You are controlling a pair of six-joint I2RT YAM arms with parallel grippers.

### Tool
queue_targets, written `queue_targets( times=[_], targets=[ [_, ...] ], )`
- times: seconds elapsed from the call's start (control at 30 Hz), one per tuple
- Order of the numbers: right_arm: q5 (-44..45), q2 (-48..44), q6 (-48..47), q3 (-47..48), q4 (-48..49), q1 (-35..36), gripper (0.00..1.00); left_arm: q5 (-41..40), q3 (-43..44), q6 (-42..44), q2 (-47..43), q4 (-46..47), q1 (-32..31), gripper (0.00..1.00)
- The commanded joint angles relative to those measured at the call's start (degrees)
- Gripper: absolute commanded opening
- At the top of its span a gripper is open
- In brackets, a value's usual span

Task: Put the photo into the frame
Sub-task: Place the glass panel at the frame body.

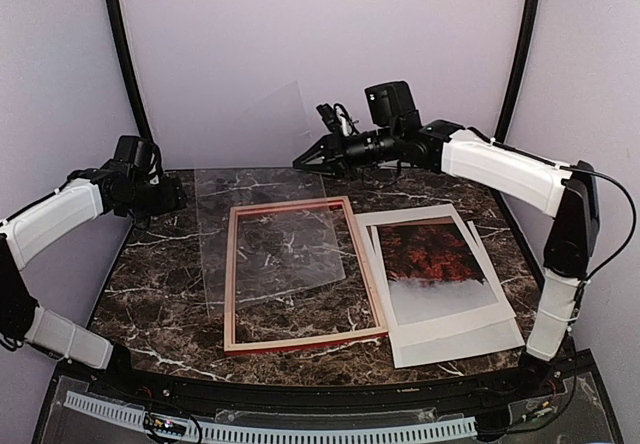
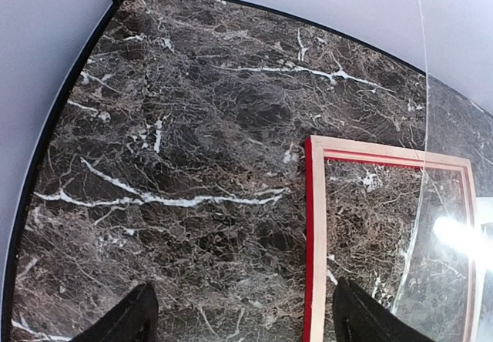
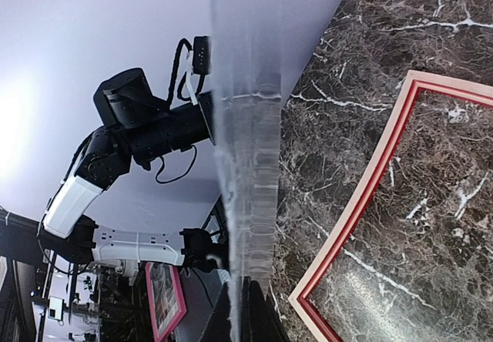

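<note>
The red frame (image 1: 230,286) lies flat mid-table, pale wood back upward; its rail (image 2: 314,242) also shows in the left wrist view and its corner (image 3: 362,203) in the right wrist view. The photo (image 1: 430,254), red foliage over grey mist, rests on a white mat to the frame's right. My right gripper (image 1: 304,160) is shut on the edge of a clear pane (image 1: 262,224), which stands tilted over the frame's back left; the right wrist view shows that grip (image 3: 248,311). My left gripper (image 2: 245,320) hangs open over bare marble beside the frame's left rail, holding nothing.
The white mat (image 1: 445,314) and another pale sheet under it (image 1: 470,346) cover the right side of the marble table (image 1: 150,274). Lilac walls close in the back and sides. The raised pane's edge (image 2: 422,126) crosses the left wrist view.
</note>
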Motion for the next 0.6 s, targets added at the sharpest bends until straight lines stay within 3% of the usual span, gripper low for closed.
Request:
queue_targets(
  times=[0.0,0.33,0.57],
  targets=[
    [-1.54,1.60,2.98,-1.56,6.28,0.25,0.00,-4.23,-0.18,2.30,-3.30,-2.80,0.64,0.82],
    [-4.02,6.46,2.72,-17.19,13.32,-5.41,0.00,-2.69,-1.94,3.25,-4.49,-1.47,0.72,0.85],
    [-5.53,9.84,-1.48,-23.24,12.43,-9.35,0.00,2.05,-4.45,3.02,-3.42,1.18,0.72,0.92]
  ],
)
